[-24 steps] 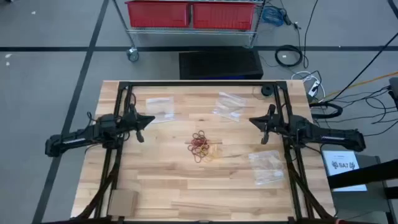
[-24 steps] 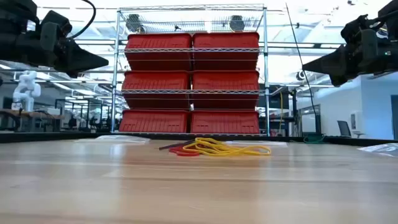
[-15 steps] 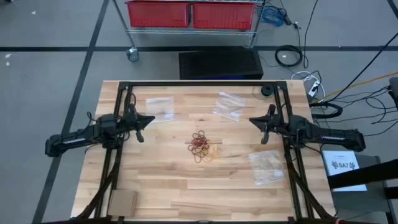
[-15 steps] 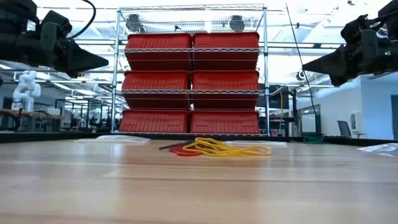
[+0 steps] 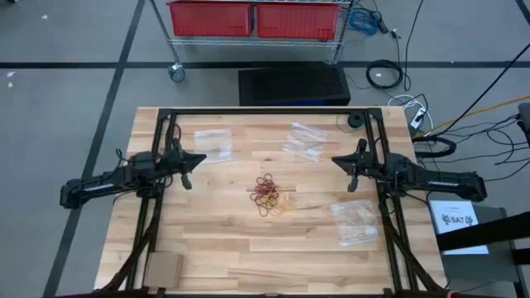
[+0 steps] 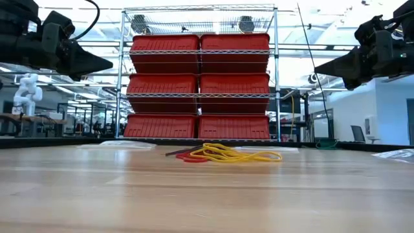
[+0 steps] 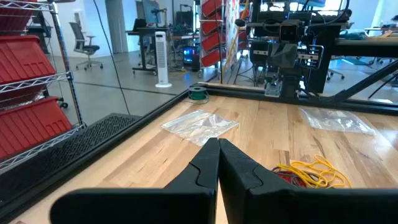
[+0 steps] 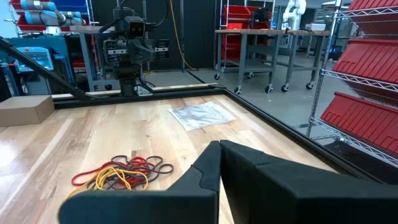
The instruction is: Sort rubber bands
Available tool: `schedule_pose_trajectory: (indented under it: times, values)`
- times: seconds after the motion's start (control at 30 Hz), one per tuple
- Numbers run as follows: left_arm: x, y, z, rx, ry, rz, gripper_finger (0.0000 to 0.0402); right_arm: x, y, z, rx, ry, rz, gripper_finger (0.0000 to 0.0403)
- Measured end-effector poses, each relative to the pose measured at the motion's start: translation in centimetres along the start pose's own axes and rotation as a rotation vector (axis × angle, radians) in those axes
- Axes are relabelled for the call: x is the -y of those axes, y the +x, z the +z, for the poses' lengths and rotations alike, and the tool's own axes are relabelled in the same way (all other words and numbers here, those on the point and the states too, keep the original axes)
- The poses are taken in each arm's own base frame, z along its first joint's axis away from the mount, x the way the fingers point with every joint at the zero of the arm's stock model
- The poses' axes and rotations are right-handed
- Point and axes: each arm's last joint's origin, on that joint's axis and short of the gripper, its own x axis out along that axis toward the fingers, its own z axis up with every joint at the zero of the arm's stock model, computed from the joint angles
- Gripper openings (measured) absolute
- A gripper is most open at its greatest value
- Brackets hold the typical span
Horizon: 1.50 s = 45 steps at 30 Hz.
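The rubber bands [image 5: 272, 195] lie in a small tangled heap of red, yellow and dark loops on the middle of the wooden table [image 5: 207, 248]; they also show in the low view [image 6: 223, 154], the left wrist view [image 7: 310, 175] and the right wrist view [image 8: 121, 174]. My left gripper [image 5: 192, 157] hovers shut above the table's left side, pointing toward the heap, with nothing in it [image 7: 218, 144]. My right gripper [image 5: 338, 161] hovers shut above the right side, facing it, also with nothing in it [image 8: 219, 145].
Clear plastic bags lie flat on the table at the far left [image 5: 214, 142], the far right [image 5: 305, 139] and the near right [image 5: 356, 222]. A cardboard box [image 5: 163, 269] sits at the near left corner. A wire rack with red bins [image 6: 199, 84] stands beyond the far edge.
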Motion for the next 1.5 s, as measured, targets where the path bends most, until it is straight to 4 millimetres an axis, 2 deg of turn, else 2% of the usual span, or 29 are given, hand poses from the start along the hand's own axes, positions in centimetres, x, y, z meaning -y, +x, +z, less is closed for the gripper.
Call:
schedule_pose_trajectory:
  times: [0.8,0.97,1.1,1.3,1.43,1.5]
  values:
    - [0.0,0.0,0.0,0.0,0.01,0.001,0.0013,0.0,0.0,0.0,0.0,0.0,0.0,0.0]
    - [-0.3,0.0,0.3,0.005,0.476,0.091,0.0013,0.0,0.0,0.0,0.0,0.0,0.0,0.0]
    - [-0.3,0.0,0.3,-0.003,0.624,0.09,0.0013,0.0,0.0,0.0,0.0,0.0,0.0,0.0]
    - [0.0,0.0,0.7,0.067,0.609,0.021,0.0013,0.0,0.0,0.0,0.0,0.0,0.0,0.0]
    - [0.4,-0.2,1.9,0.22,0.408,-0.095,0.0013,0.0,0.0,0.0,0.0,0.0,0.0,0.0]
    - [0.4,-0.3,2.1,0.239,0.343,-0.102,0.0013,0.0,0.0,0.0,0.0,0.0,0.0,0.0]
